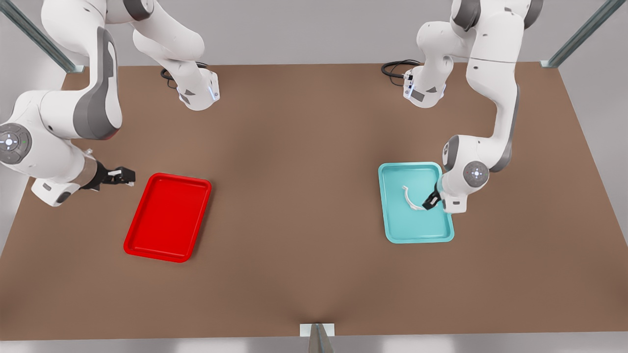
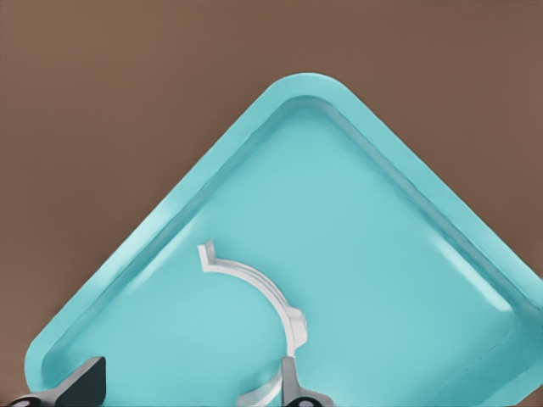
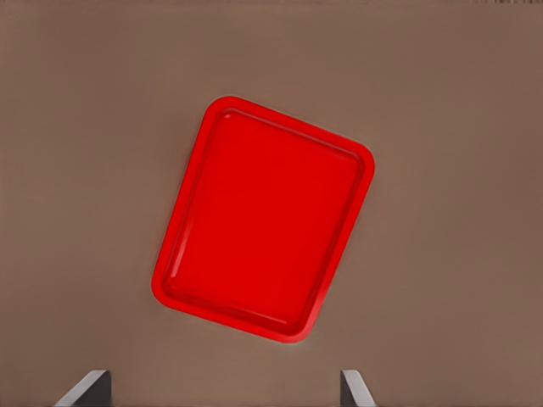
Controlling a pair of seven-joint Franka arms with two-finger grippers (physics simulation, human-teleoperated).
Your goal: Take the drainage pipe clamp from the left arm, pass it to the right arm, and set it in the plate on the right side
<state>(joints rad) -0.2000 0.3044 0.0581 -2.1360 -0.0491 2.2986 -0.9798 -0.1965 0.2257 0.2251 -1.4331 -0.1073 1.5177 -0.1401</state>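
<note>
We see the left claw (image 1: 430, 201) spread over the teal tray (image 1: 392, 206), straddling one end of the drainage pipe clamp (image 1: 410, 198) lying there. The right claw (image 1: 122, 176) waits spread beside the plate (image 1: 147, 242).

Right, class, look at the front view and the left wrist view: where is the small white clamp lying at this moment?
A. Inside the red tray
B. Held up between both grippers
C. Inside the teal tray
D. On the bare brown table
C. The drainage pipe clamp lies on the floor of the teal tray, with the open left gripper down at one of its ends.
</note>
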